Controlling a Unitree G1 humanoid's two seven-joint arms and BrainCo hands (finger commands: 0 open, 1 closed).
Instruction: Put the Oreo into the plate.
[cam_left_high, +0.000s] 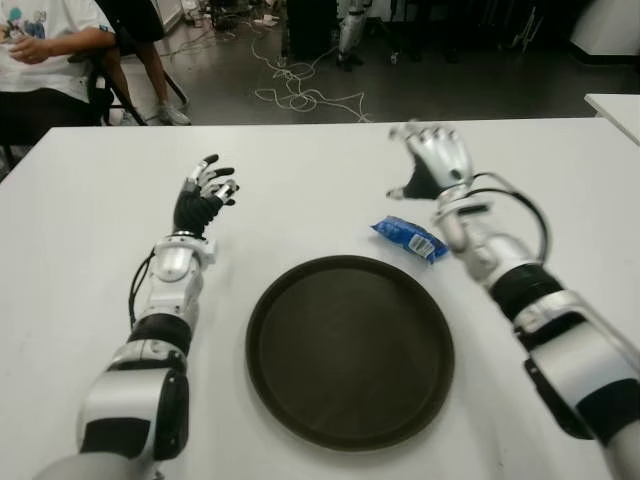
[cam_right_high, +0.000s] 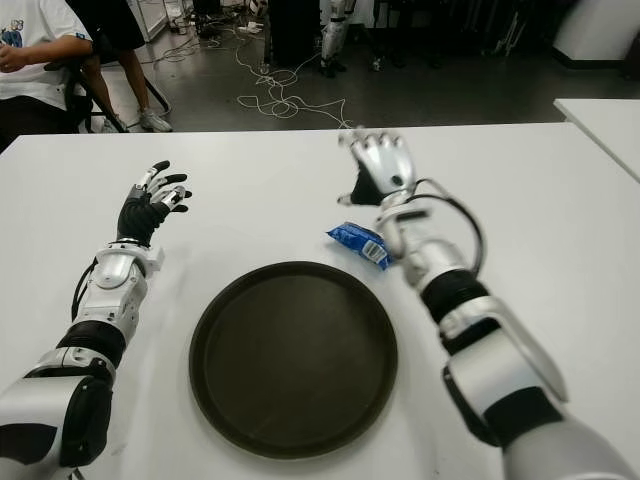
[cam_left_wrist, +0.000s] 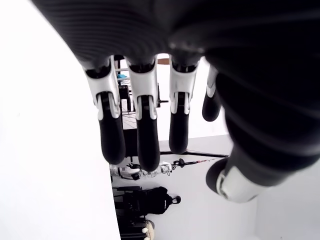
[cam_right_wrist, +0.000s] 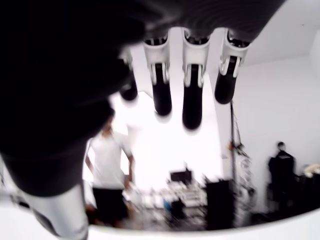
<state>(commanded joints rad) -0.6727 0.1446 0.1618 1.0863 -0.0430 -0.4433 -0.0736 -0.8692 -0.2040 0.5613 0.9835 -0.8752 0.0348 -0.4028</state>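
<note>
A blue Oreo packet (cam_left_high: 410, 238) lies on the white table (cam_left_high: 300, 200) just beyond the right rim of a round dark plate (cam_left_high: 350, 345). The plate holds nothing. My right hand (cam_left_high: 432, 160) hovers behind and slightly right of the packet, fingers spread and holding nothing, as its wrist view shows with straight fingers (cam_right_wrist: 192, 95). My left hand (cam_left_high: 205, 190) shows to the left of the plate, fingers relaxed and extended (cam_left_wrist: 145, 130), nothing in them.
A person in a white shirt (cam_left_high: 45, 50) sits at the table's far left corner. Cables (cam_left_high: 300, 90) lie on the floor beyond the far edge. A second white table's corner (cam_left_high: 615, 105) shows at the right.
</note>
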